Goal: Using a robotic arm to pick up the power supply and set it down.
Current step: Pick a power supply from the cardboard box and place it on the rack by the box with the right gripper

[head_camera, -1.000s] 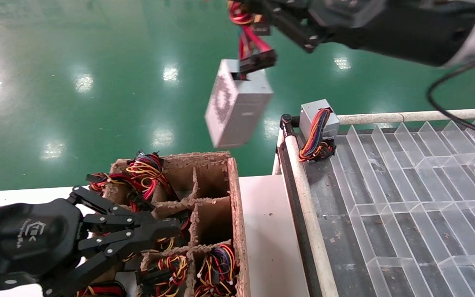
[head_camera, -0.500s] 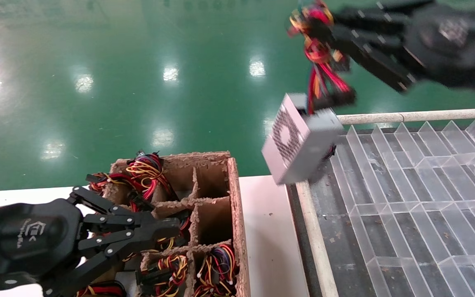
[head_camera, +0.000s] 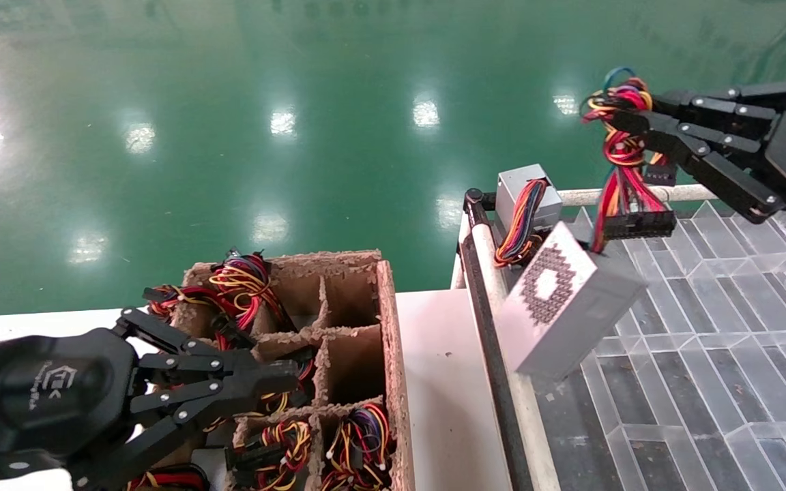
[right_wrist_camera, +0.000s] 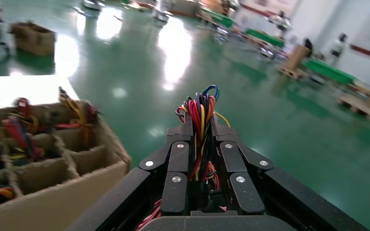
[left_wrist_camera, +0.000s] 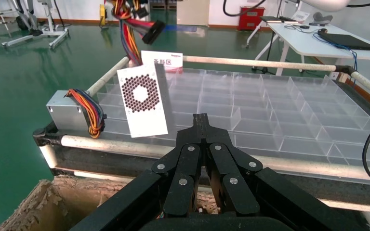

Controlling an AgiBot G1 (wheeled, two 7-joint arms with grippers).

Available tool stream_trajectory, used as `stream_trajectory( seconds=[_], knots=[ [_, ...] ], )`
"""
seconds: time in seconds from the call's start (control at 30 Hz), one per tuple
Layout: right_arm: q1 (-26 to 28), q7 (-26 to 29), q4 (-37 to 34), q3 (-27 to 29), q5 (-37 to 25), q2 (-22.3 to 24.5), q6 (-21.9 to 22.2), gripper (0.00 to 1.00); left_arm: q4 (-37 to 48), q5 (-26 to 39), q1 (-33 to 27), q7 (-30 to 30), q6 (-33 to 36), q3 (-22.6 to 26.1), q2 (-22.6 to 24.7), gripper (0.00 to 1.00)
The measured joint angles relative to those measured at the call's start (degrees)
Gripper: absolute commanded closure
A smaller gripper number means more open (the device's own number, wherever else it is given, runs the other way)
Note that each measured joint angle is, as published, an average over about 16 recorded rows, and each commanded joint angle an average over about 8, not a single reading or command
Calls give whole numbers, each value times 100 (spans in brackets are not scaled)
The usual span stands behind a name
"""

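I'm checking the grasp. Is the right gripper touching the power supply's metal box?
Apart: the head view shows the right gripper clamping only the wire bundle, with the power supply hanging below.

Power supply (head_camera: 570,307) above tray's (head_camera: 707,327) left edge

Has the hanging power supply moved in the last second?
Yes. The power supply, dangling by its wires from the right claw, swung rightward and down, from over the green floor to above the divider tray, past the cardboard crate.
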Motion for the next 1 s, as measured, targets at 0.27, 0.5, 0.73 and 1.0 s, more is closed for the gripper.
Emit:
stream_trajectory(
  seconds=[0.27,0.5,0.73,1.0],
  knots=[
    [-729,-188,259,144,240,104,776,100,0,0,0,0,0,0,0,100],
    [-806,-388,14,129,255,-104,791,100,0,-1,0,0,0,1,0,100],
    [-583,-455,-287,44,149,-345,609,100,0,-1,0,1,0,1,0,100],
    [-235,-494,-670,-56,12,-647,429,100,0,-1,0,1,-1,2,-1,100]
  ],
)
